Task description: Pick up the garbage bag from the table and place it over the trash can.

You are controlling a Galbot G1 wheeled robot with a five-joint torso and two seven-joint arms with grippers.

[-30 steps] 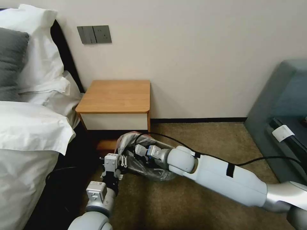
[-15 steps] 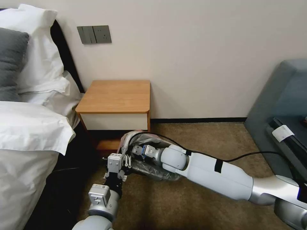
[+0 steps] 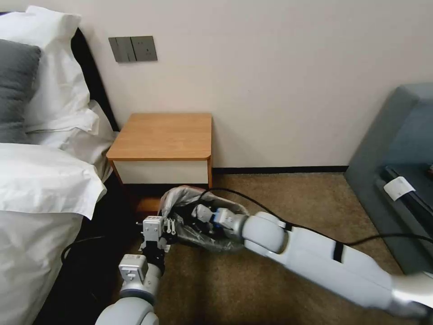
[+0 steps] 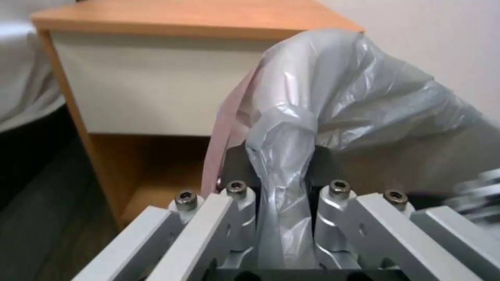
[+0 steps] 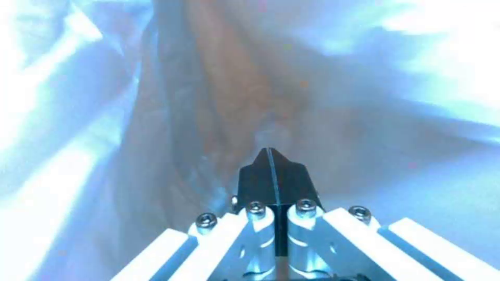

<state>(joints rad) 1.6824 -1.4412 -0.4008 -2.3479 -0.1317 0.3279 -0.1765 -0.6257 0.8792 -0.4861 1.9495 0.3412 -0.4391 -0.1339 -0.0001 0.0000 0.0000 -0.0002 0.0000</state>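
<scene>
The garbage bag point(image 3: 180, 198), crinkled grey plastic with a pinkish band point(image 4: 229, 117), hangs bunched above the carpet in front of the table point(image 3: 162, 135). It covers the trash can, which is hidden under it. My left gripper point(image 3: 169, 225) is at the bag's near-left edge, shut on a gathered fold of plastic point(image 4: 284, 164) between its pads. My right gripper point(image 3: 199, 211) reaches into the bag's open mouth from the right. Its fingers point(image 5: 255, 175) are pressed together inside the plastic, with nothing seen between them.
A bed with white bedding point(image 3: 40, 180) lies close on the left. A grey-blue sofa point(image 3: 397, 149) stands at the right. A black cable point(image 3: 315, 230) runs over my right arm. Open carpet point(image 3: 225, 289) lies in front of the bag.
My left gripper has shifted a little left with the bag's edge, widening the mouth. My right arm has drawn back slightly to the right, its gripper still inside the bag.
</scene>
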